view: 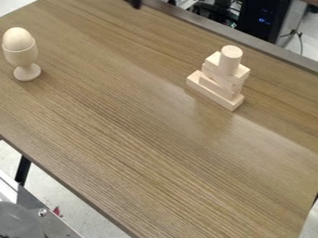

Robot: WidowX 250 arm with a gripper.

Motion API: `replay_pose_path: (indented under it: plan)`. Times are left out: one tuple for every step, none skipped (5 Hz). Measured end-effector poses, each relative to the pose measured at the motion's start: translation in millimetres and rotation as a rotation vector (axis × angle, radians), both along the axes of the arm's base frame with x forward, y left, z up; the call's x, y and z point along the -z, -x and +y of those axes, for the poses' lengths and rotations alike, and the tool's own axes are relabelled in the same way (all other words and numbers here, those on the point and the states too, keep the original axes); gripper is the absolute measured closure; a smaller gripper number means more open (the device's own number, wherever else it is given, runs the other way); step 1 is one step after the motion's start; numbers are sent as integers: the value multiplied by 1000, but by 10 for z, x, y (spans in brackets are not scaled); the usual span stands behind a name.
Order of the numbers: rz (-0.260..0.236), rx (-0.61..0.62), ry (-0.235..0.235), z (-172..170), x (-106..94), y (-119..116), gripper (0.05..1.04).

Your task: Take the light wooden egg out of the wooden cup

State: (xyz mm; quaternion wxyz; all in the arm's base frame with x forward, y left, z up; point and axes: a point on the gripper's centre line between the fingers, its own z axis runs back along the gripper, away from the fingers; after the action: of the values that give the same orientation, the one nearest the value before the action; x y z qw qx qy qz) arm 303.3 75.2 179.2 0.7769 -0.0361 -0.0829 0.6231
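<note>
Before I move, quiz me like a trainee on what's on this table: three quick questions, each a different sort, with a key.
1. Multiple choice: which piece tops the stack?
A) a ball
B) a cylinder
C) a cone

2. True or false: the egg sits in the cup.

3. Fill in the missing word: the long block is at the ____ of the stack.

Key: 1. B; 2. true; 3. bottom
</note>
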Motion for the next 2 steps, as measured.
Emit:
replay_pose_path:
  plan:
    - [27, -82, 7, 326, 102, 159, 84]
    - [13, -143, 7, 662, 160, 298, 84]
